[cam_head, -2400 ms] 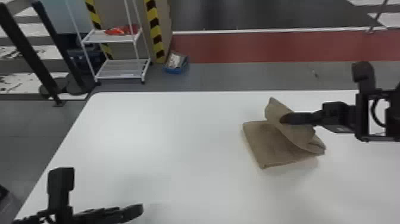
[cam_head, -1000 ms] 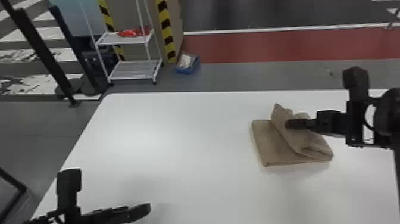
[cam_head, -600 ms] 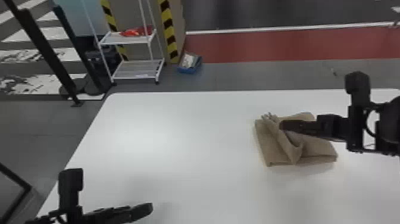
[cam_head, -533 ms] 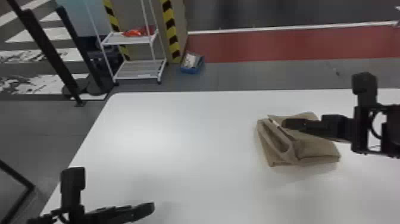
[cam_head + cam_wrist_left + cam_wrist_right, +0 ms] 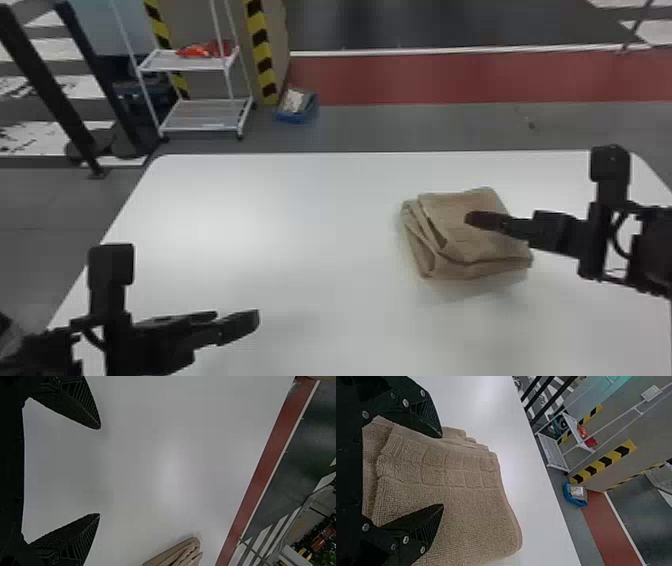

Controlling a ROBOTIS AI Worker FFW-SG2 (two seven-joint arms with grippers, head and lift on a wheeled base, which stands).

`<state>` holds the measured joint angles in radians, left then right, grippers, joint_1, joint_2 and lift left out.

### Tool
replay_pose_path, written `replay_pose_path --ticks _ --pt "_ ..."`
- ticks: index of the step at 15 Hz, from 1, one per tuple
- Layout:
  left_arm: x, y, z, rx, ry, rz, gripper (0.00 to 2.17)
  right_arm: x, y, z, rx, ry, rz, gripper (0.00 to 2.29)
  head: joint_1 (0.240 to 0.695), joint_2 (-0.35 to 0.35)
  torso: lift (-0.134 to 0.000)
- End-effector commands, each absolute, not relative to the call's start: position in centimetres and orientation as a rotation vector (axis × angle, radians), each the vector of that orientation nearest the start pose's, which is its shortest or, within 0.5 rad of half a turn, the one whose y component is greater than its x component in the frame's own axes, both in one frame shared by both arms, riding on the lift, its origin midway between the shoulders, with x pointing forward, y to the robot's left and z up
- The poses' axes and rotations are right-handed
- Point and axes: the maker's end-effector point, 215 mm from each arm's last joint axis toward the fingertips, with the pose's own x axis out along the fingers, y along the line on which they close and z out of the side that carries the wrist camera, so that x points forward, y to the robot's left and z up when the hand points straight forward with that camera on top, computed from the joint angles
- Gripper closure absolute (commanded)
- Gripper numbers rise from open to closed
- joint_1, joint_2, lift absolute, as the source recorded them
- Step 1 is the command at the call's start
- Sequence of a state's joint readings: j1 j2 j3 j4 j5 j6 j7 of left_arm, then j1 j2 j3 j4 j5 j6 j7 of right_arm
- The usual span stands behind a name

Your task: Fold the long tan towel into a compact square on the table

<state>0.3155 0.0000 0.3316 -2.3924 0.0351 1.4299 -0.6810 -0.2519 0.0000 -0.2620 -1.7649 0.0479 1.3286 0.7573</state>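
My right black, ridged fingers [image 5: 425,413] are standing wide apart over the folded tan terry towel [image 5: 470,232], pinching nothing, likely leaving its layers undisturbed. It's lying toward the white surface's [image 5: 300,210] far right corner. My left fingers [image 5: 85,409] are hanging open, empty, near the left edge.

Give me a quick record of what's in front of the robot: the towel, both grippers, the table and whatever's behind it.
towel: tan, folded in layers into a compact, roughly square bundle
towel place: right part of the table
loose spots: uneven folds along the towel's left side
right gripper: over the towel, fingers apart; contact can't be told
left gripper: above bare tabletop, fingers apart, holding nothing
table: white, rounded corners
behind table: white rack with red-orange items on its upper shelf; blue bin on the floor
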Motion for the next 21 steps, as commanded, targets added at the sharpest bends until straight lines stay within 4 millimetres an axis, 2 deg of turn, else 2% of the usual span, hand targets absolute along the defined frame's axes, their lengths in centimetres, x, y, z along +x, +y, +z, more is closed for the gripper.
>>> replay_pose_path --ticks 1,3,5,8,11,14,17,21 --pt "36.2 22.0 -41.6 -0.358 0.843 -0.355 0.09 56.0 -20.8 -37.9 0.417 0.701 0.442 1.9 0.695 0.061 -0.125" --pt "35.5 22.1 -42.2 -0.363 0.857 -0.352 0.09 57.3 -19.2 -37.7 0.323 0.695 0.444 1.9 0.695 0.021 -0.125" --pt "34.7 22.7 -42.6 -0.379 0.869 -0.345 0.09 58.0 -17.7 -39.7 0.223 0.736 0.433 1.9 0.695 0.021 -0.125" --pt "33.8 24.0 -42.7 -0.396 0.87 -0.33 0.09 57.3 -16.5 -43.5 0.037 0.84 0.391 1.9 0.695 0.057 -0.125" --pt "33.5 24.9 -42.6 -0.406 0.863 -0.317 0.09 56.4 -14.2 -44.2 0.037 0.856 0.449 1.9 0.695 0.097 -0.125" --pt "33.2 25.0 -42.6 -0.416 0.863 -0.321 0.09 54.2 -11.4 -44.1 0.073 0.884 0.517 1.9 0.695 0.141 -0.125" --pt "33.3 24.7 -42.1 -0.413 0.852 -0.333 0.1 50.2 -7.8 -44.5 0.116 0.918 0.639 1.9 0.695 0.177 -0.125" --pt "33.6 24.8 -41.9 -0.408 0.847 -0.323 0.1 46.3 -5.5 -43.5 0.193 0.915 0.762 1.9 0.695 0.252 -0.125"
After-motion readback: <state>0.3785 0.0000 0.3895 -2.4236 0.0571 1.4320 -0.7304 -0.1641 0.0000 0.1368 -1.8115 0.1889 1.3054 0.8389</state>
